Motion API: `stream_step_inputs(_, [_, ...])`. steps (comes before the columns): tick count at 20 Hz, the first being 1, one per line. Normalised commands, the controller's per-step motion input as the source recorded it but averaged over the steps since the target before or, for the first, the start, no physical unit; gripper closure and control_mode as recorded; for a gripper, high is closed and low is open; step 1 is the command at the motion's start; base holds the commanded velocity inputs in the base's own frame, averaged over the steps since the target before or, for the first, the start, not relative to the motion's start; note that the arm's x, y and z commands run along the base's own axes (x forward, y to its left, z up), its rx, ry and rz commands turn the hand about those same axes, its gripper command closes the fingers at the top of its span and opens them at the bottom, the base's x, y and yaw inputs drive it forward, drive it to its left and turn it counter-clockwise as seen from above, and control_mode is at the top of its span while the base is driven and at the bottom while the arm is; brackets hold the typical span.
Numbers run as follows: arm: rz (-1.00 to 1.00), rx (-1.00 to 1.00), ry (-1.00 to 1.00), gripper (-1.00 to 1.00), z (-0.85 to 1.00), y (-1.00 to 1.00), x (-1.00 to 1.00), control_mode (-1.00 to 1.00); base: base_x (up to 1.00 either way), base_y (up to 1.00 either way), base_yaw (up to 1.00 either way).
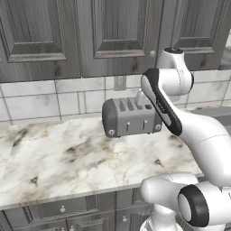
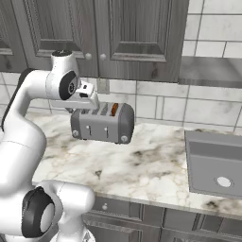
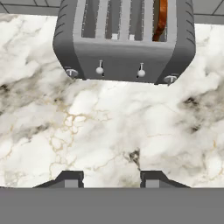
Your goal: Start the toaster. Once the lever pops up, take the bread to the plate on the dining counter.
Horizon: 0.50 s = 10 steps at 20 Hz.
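- Left base view: the toaster [image 1: 131, 118] sits mid-frame on the marble worktop [image 1: 67, 158], near the tiled back wall. The arm crosses in front of its right end, so the hand is mostly hidden here; a pale part of it shows just above the toaster's top.
- Right base view: the tool [image 2: 90, 101] hangs left of centre, above the toaster's left end. The bread [image 2: 114, 109] shows as an orange-brown sliver in a slot near the right end, well apart from the tool. A sink [image 2: 215, 163] lies at the right edge.
- Hand view: the tool's two tips [image 3: 110, 179] stand at the bottom, moderately apart, with nothing between them and bare marble beneath. The toaster fills the upper frame; its two levers [image 3: 99, 70] sit about mid-slot, though whether either is pressed down I cannot tell. The bread stands in the right-hand slot at top.
- Progress, as I judge it: early. The bread sits in the toaster, nothing is gripped, and the carry to the plate is all left to do.
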Motion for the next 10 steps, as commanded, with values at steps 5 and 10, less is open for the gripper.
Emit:
stream_step_inputs(5, [0.02,0.00,-0.03,-1.00,0.00,-0.07,0.00,-1.00,0.00,0.00,0.00])
stream_step_inputs(10, [0.04,0.00,0.00,-1.00,-0.27,-0.08,0.00,-1.00,0.00,0.00,0.00])
